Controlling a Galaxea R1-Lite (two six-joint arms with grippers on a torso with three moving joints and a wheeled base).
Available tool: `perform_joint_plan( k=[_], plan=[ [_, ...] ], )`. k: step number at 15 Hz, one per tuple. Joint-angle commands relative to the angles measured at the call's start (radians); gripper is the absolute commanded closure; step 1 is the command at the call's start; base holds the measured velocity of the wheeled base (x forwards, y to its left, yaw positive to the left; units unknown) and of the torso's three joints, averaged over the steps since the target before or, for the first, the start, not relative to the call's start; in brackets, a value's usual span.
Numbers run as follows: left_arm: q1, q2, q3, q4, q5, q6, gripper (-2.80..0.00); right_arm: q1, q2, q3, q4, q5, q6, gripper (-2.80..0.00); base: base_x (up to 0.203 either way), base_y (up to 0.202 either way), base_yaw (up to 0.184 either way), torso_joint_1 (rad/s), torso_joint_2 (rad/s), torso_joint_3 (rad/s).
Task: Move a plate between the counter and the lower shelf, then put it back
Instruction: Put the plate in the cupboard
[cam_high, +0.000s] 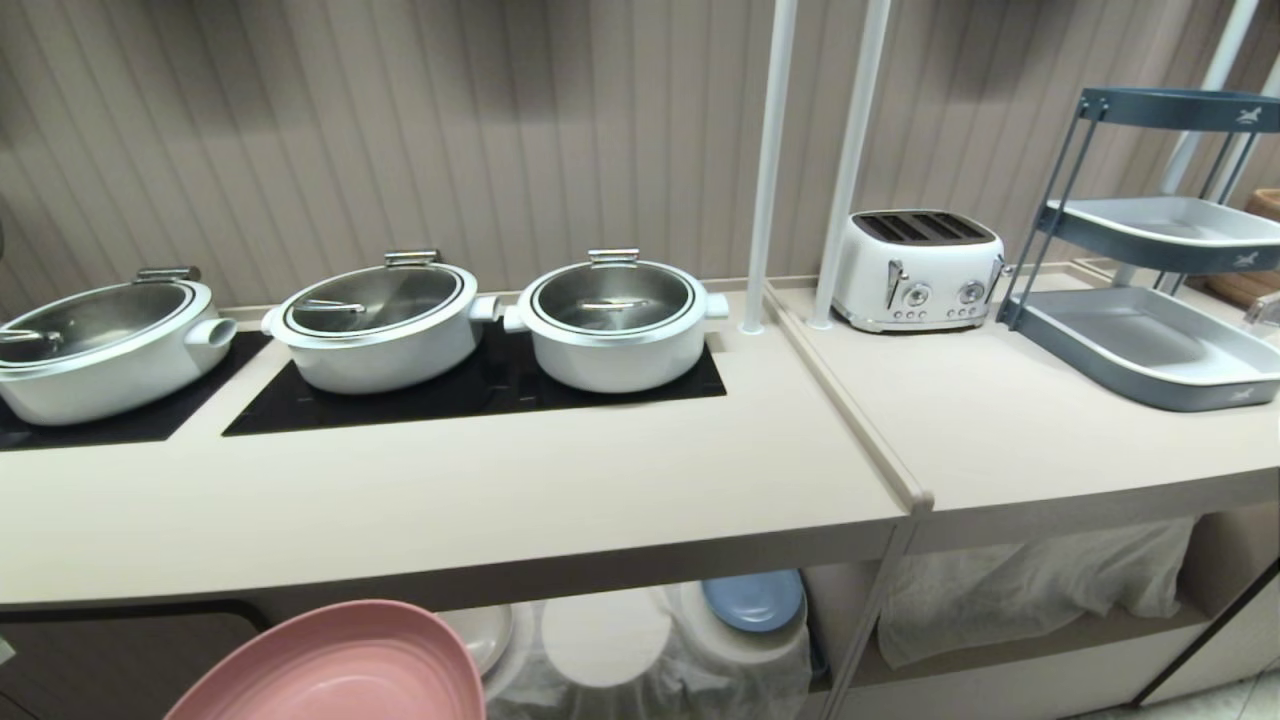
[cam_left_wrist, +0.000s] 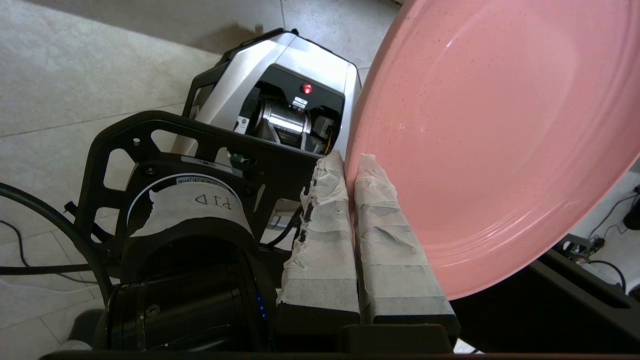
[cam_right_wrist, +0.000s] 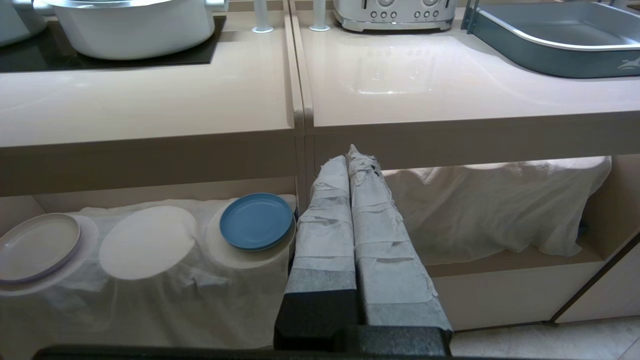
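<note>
Head view: counter (cam_high: 450, 500), long pale-beige worktop, thick front edge, two black hob panels (cam_high: 480, 385) inset toward its back edge. Three white lidded pots (cam_high: 615, 320) in a row on the panels. Shorter worktop (cam_high: 1050, 420) butts against the counter's right end; white toaster (cam_high: 918, 268) at its back edge, grey-blue tiered tray rack (cam_high: 1160, 300) at its right end. Two white poles (cam_high: 768, 160) rise at the seam.

Lower shelf (cam_right_wrist: 150, 250) under the counter, white cloth in three round mounds. Cream plate (cam_right_wrist: 37, 246) on the left mound, middle mound bare, blue plate (cam_right_wrist: 256, 221) on the right mound. Alcove next door under the shorter worktop holds a lumpy white cloth (cam_right_wrist: 500, 210).

Pink plate (cam_high: 340, 665) in the air in front of the counter's front edge, left of centre, tilted, partly covering the cream plate's mound. On neither counter nor shelf.

Left gripper (cam_left_wrist: 350, 170): taped fingers (cam_left_wrist: 320, 240) clamped on the pink plate's rim, one each side. Robot base below on tiled floor (cam_left_wrist: 60, 75).

Right gripper (cam_right_wrist: 350, 160): taped fingers together, empty, hanging in front of the seam between the two alcoves, touching nothing.
</note>
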Motion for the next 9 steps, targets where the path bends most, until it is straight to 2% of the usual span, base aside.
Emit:
perform_joint_plan(
  k=[1, 5, 9],
  plan=[
    [0.001, 0.002, 0.001, 0.006, -0.002, -0.001, 0.00, 0.000, 0.000, 0.000, 0.000, 0.000, -0.001, 0.00, 0.000, 0.000, 0.000, 0.000, 0.00, 0.000],
    [0.001, 0.001, 0.001, 0.006, -0.002, -0.009, 0.00, 0.000, 0.000, 0.000, 0.000, 0.000, -0.001, 0.00, 0.000, 0.000, 0.000, 0.000, 0.00, 0.000],
    [0.001, 0.002, 0.001, 0.005, -0.002, -0.013, 0.00, 0.000, 0.000, 0.000, -0.001, 0.000, -0.001, 0.00, 0.000, 0.000, 0.000, -0.067, 0.15, 0.079]
  ],
)
